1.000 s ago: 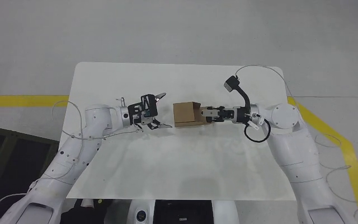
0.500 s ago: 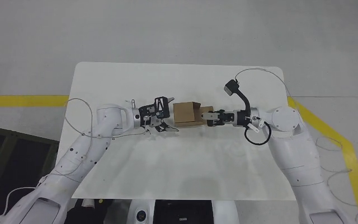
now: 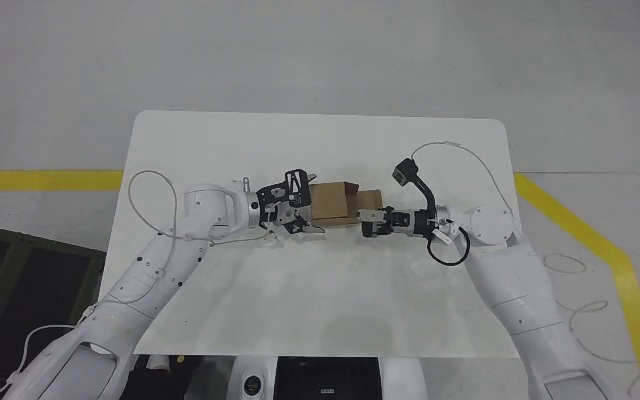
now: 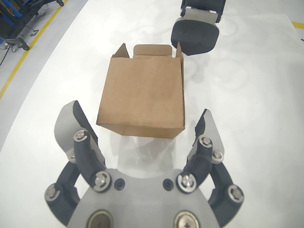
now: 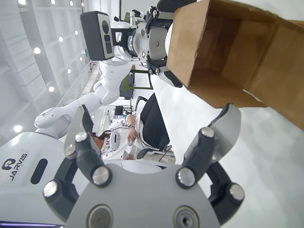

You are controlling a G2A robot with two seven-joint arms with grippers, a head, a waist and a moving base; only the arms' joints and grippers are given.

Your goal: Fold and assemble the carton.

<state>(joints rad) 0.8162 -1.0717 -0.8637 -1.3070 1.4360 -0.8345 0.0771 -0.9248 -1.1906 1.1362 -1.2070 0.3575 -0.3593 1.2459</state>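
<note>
carton (image 3: 335,203): brown cardboard, lying on side at middle of table (image 3: 200,140). closed end toward left arm, open end toward right arm, flaps splayed out.
left gripper (image 4: 140,119): fingers spread wide, tips either side of carton's closed end, small gap each side, nothing held.
right gripper (image 3: 368,218): fingers apart, empty, well above table just beside open end. one pad close to side flap, contact there cannot tell.
table: white, rounded corners.
</note>
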